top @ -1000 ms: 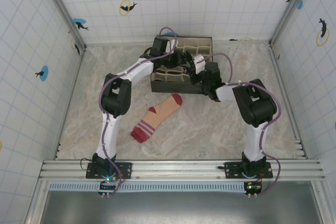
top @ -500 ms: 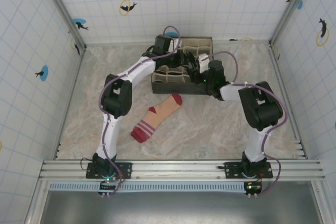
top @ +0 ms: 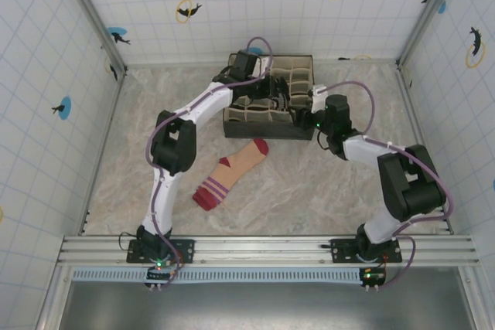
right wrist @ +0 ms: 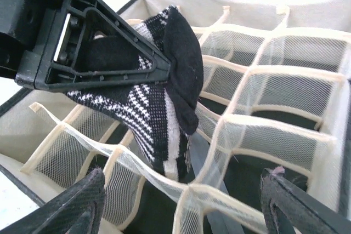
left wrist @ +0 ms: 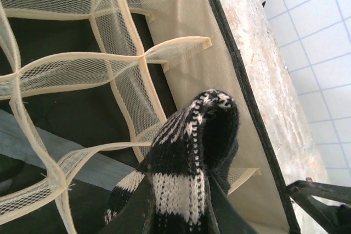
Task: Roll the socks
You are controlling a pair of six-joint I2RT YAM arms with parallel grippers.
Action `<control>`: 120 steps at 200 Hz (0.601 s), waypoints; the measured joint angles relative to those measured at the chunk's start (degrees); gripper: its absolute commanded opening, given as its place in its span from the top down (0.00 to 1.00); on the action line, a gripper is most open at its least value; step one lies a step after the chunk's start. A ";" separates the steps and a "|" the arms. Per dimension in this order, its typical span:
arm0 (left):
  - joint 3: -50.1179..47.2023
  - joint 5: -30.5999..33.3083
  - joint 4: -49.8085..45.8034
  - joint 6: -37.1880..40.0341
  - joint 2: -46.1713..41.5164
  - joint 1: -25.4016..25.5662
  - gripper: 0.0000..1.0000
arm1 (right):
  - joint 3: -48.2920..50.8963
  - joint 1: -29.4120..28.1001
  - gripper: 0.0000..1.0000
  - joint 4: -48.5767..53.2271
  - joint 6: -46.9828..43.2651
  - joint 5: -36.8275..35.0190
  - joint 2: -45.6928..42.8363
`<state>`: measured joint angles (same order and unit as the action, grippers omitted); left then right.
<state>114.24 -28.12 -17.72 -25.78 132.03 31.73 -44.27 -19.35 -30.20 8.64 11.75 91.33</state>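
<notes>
The black-and-white striped sock (left wrist: 189,152) hangs bunched over a mesh cell of the organizer box (left wrist: 192,20), pinched between the fingers of my left gripper (left wrist: 178,215), which is shut on it. In the right wrist view the same sock (right wrist: 159,119) droops from the left gripper (right wrist: 137,58) into a cell. My right gripper (right wrist: 184,206) stands open just in front of it, holding nothing. From above, the left gripper (top: 277,98) is over the box and the right gripper (top: 303,113) is at its right front corner. The peach sock (top: 230,171) lies flat on the table.
The dark fabric organizer box (top: 267,134) with cream mesh dividers (right wrist: 258,69) sits at the back middle of the marbled table (top: 309,191). Tiled walls close in the table on three sides. A metal rail (top: 255,249) runs along the near edge.
My right gripper has opened and drawn back to the right, its fingers still over the box. The left gripper has stayed shut on the striped sock over the box. The peach sock has not moved.
</notes>
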 measured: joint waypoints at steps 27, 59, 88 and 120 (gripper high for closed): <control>0.26 3.15 -0.90 2.82 0.00 1.73 1.00 | 3.06 0.24 0.24 0.52 0.66 -1.46 -3.37; 0.39 7.72 -2.32 6.19 0.00 3.34 1.00 | 5.44 0.70 0.24 1.79 1.14 -2.64 -6.67; 0.57 11.56 -2.91 9.38 0.00 3.69 1.00 | 8.07 1.01 0.24 2.08 1.38 -3.26 -9.27; 0.57 14.71 -3.32 12.15 0.00 3.58 1.00 | 9.51 1.36 0.24 2.71 1.40 -3.98 -10.60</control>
<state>114.80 -13.41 -21.04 -13.63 132.03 35.31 -34.76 -18.00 -27.49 10.04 7.77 80.73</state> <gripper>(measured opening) 0.178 0.762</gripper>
